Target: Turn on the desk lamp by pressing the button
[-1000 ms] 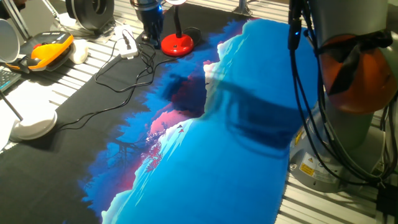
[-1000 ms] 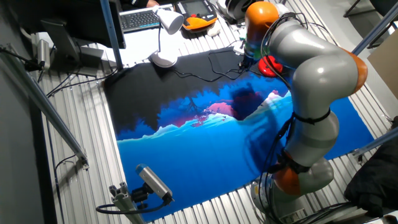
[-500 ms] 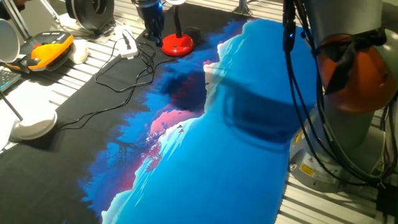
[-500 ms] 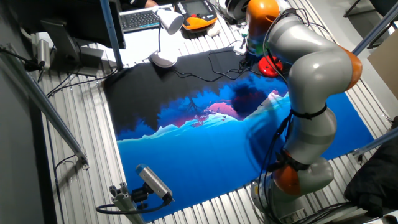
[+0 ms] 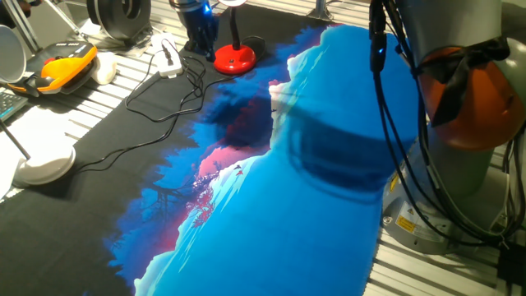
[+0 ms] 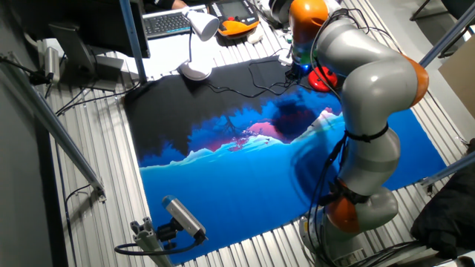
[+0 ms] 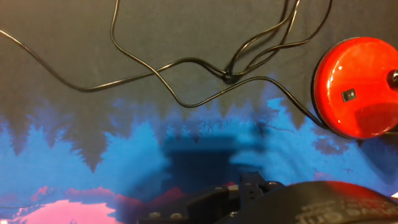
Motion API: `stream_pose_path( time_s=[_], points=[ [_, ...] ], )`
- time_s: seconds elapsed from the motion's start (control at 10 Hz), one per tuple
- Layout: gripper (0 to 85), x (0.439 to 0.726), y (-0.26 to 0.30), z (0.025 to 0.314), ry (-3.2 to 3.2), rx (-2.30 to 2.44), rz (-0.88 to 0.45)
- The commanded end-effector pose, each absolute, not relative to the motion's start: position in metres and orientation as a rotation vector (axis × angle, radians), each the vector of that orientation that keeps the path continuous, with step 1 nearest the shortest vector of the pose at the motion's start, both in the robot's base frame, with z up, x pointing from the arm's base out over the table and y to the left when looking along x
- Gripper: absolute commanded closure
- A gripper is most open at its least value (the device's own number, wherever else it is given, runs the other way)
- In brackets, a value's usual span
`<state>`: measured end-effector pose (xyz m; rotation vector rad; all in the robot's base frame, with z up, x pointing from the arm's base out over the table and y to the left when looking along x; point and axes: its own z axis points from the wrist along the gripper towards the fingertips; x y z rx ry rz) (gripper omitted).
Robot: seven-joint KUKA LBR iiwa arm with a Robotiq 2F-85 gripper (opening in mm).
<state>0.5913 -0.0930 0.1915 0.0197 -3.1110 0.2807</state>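
A slatted metal table carries a blue-and-black mat and white lamp.

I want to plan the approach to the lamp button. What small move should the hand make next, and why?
Probably a sideways shift toward the desk lamp. In the hand view its red base lies at the right edge and the small dark button is off-centre, so the hand is not over it yet. Descend only once centred.
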Motion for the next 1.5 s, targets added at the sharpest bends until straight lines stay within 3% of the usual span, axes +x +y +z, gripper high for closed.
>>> stream_pose_path(
  time_s=[0.0,0.4,0.6,1.0,1.2,1.4],
  points=[
    [85.0,0.591,-0.093,0.191,-3.113,0.032,0.314],
    [85.0,0.591,-0.093,0.191,-3.117,0.102,0.407],
    [85.0,0.596,-0.099,0.184,-3.102,0.176,0.554],
    [85.0,0.615,-0.141,0.173,-3.122,0.275,0.534],
    [85.0,0.620,-0.155,0.171,-3.107,0.311,0.609],
    [85.0,0.623,-0.172,0.166,-3.117,0.349,0.597]
  ],
)
